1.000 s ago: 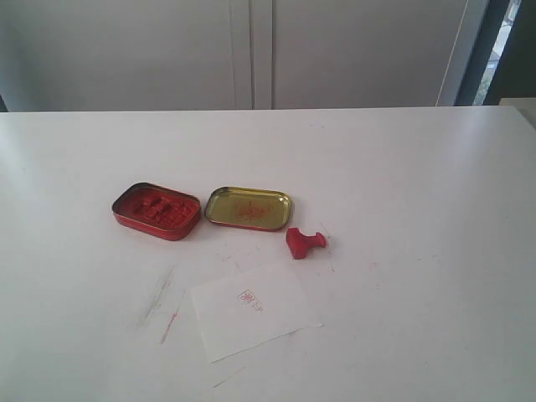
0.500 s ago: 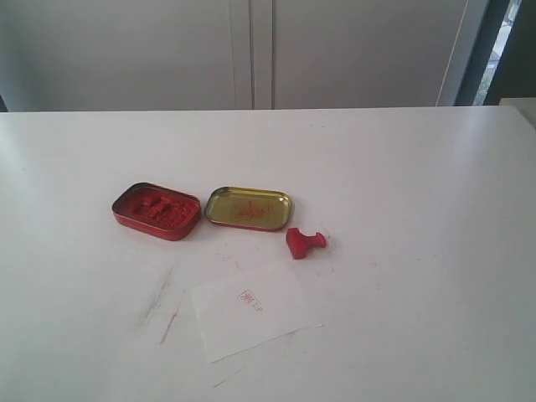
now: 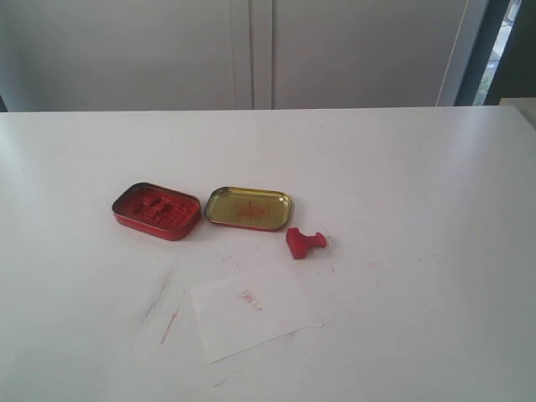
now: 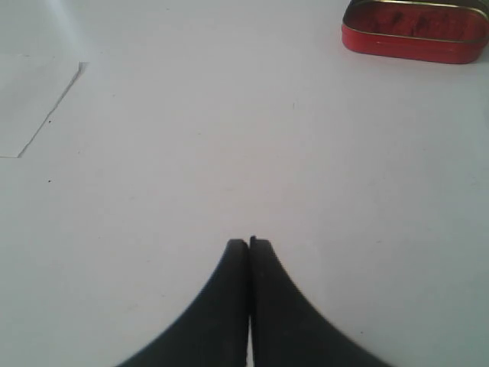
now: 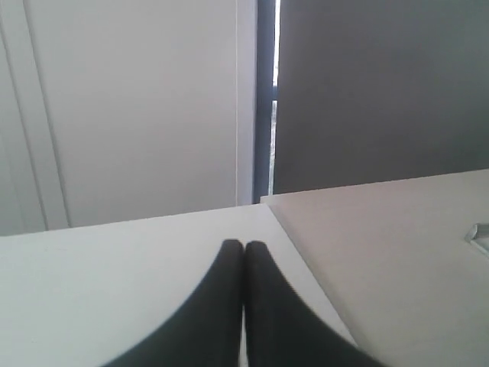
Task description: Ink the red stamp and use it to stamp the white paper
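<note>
The red stamp [image 3: 304, 242] lies on its side on the white table, just right of the gold-lined lid. The white paper [image 3: 251, 311] lies near the front edge and carries a small red print [image 3: 249, 300]. Neither arm shows in the exterior view. In the left wrist view my left gripper [image 4: 250, 243] is shut and empty over bare table, with the paper's corner [image 4: 34, 99] and the red ink tin [image 4: 416, 32] far ahead of it. In the right wrist view my right gripper [image 5: 244, 245] is shut and empty, facing the table's far corner.
The red-filled ink tin [image 3: 157, 211] and its gold-lined lid [image 3: 248, 208] sit side by side left of centre. Red smears [image 3: 169, 322] mark the table left of the paper. A second beige tabletop [image 5: 397, 252] adjoins on the right. Pale cabinets stand behind.
</note>
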### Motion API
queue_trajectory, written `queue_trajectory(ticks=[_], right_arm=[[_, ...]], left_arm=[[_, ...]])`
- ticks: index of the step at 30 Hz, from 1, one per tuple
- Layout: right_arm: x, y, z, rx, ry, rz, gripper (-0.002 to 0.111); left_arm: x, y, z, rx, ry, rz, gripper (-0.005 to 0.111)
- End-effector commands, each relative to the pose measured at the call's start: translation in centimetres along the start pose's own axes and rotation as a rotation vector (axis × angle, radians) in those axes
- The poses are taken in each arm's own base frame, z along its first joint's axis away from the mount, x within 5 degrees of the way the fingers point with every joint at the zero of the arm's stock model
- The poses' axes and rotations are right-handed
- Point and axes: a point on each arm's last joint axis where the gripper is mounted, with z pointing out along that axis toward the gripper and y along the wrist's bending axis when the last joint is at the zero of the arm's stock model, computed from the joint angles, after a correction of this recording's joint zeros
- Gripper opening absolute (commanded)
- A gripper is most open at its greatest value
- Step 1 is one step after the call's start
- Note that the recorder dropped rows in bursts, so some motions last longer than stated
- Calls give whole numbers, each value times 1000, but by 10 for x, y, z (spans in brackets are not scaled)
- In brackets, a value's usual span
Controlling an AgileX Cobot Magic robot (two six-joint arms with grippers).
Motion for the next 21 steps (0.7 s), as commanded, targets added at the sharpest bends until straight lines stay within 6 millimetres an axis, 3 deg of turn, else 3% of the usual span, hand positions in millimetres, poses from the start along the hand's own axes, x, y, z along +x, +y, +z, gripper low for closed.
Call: queue_trajectory(ticks=[1,6,14,21], right_arm=[[6,0,-2,5,-8,-66,0],[25,0,-8,2,-17,-58,0],[77,-1,-3,1,71,-61,0],[94,-1,2,-1,136,-59,0]], left_arm=[[3,0,1,3,14,-4,0],[3,0,1,3,14,-4,0],[3,0,1,3,14,-4,0],[3,0,1,3,14,-4,0]])
